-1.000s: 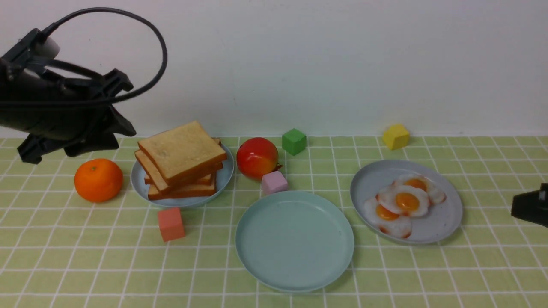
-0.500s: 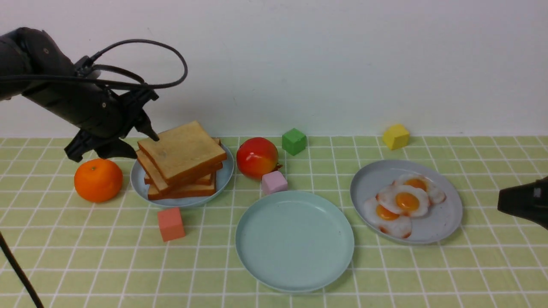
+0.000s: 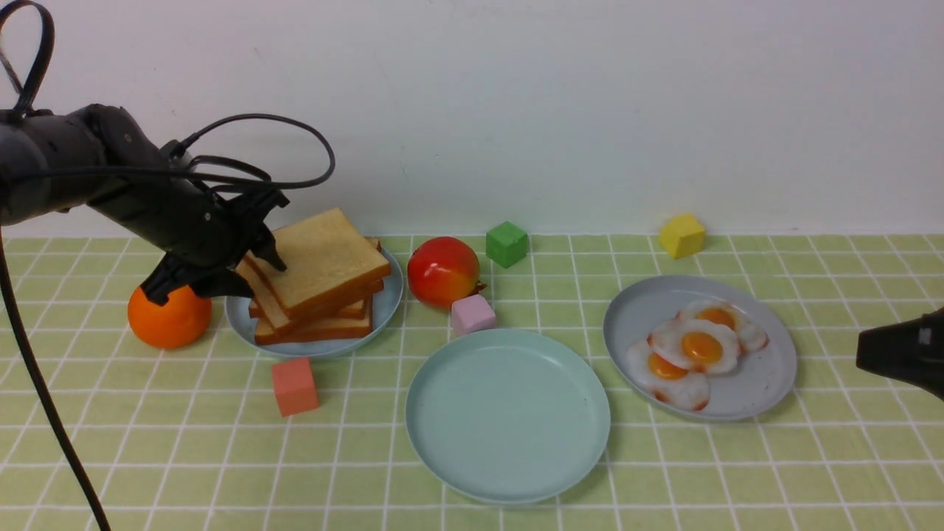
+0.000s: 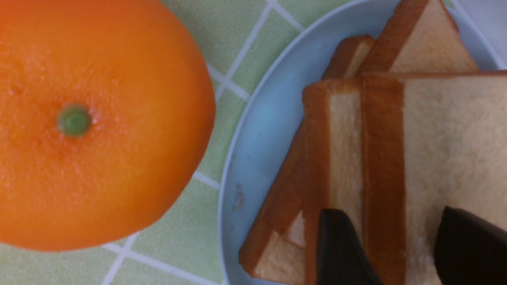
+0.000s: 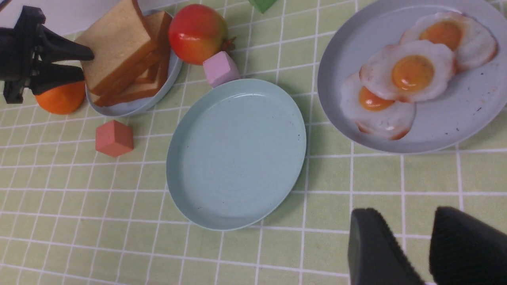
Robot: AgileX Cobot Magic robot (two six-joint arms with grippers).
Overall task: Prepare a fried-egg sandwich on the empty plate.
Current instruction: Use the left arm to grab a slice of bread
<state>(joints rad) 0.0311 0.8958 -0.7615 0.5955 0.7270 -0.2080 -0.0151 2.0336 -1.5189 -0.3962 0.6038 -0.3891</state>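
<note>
The empty teal-green plate (image 3: 507,417) lies front and centre on the checked cloth, also seen in the right wrist view (image 5: 236,154). A stack of toast slices (image 3: 317,265) sits on a grey-blue plate (image 3: 387,310) at the left. My left gripper (image 3: 258,274) is open at the stack's left edge, its fingers straddling the top slice's crust (image 4: 382,158), one above and one below. Three fried eggs (image 3: 697,346) lie overlapping on another grey-blue plate (image 3: 767,383) at the right. My right gripper (image 5: 404,215) hovers open over bare cloth right of that plate, holding nothing.
An orange (image 3: 169,317) sits just left of the toast plate, under my left arm. A red-yellow fruit (image 3: 442,271) and a pink cube (image 3: 472,314) stand behind the empty plate. A salmon cube (image 3: 294,386), a green cube (image 3: 506,244) and a yellow cube (image 3: 682,235) are scattered around.
My left arm has swung down and rightward from the upper left onto the toast stack's edge. My right gripper has come slightly further in from the right edge.
</note>
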